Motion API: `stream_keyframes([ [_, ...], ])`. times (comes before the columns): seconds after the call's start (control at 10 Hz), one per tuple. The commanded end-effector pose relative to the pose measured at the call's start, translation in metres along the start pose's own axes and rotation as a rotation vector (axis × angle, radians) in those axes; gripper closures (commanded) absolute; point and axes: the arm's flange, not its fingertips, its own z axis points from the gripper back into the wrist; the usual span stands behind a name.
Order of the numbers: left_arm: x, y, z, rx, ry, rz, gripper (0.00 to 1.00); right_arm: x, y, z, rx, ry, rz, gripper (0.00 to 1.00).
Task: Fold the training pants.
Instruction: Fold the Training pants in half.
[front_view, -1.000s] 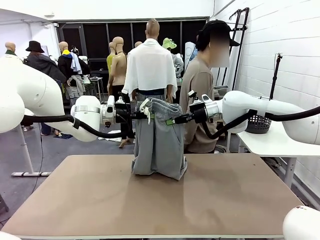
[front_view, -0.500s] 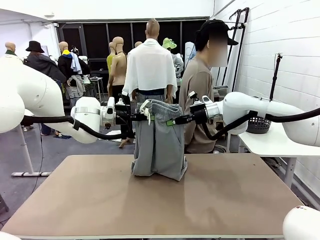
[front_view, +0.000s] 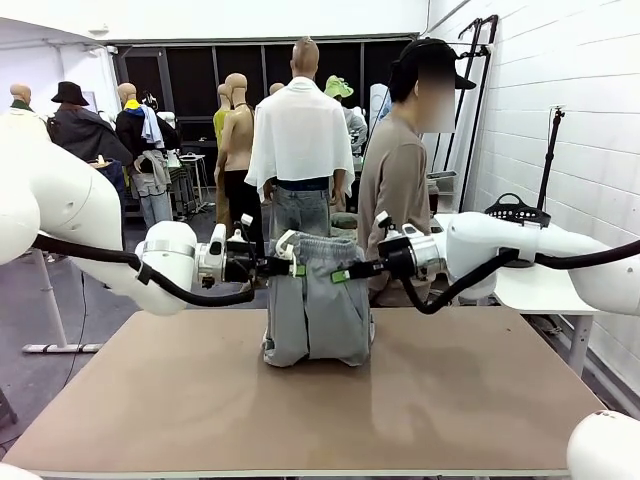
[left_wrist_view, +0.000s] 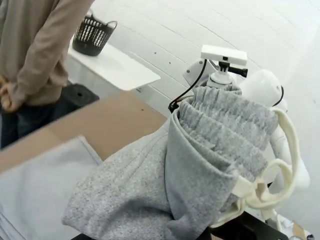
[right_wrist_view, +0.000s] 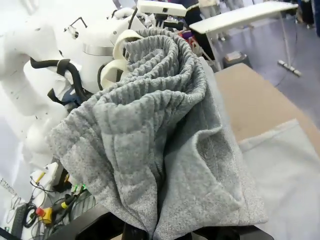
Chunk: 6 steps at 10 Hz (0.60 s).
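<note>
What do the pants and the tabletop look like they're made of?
The pants: soft grey knit, likely cotton jersey; heathered flecks and a ribbed gathered waistband show in the wrist views, with a cream drawstring. The tabletop: smooth matte tan board, possibly laminate or fibreboard; flat, no visible grain.

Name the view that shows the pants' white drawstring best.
Left wrist view: the drawstring loops large and close beside the pants' waistband. The front view shows it as a small white loop; the right wrist view shows a curved piece behind the cloth.
</note>
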Motion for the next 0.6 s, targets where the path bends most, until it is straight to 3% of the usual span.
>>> stream_keyframes([
  [0.0,-0.026,-0.004,0.004,0.018,-0.040,0.144,1.00,-0.031,0.009,-0.002,-0.002,-0.009,-0.103,1.00],
  [0.3,-0.076,0.009,0.009,0.029,-0.078,0.292,1.00,-0.074,0.002,-0.005,-0.018,-0.047,-0.231,1.00],
  [0.5,-0.084,0.030,0.011,0.052,-0.079,0.348,1.00,-0.087,-0.017,-0.004,-0.056,-0.043,-0.309,1.00],
])
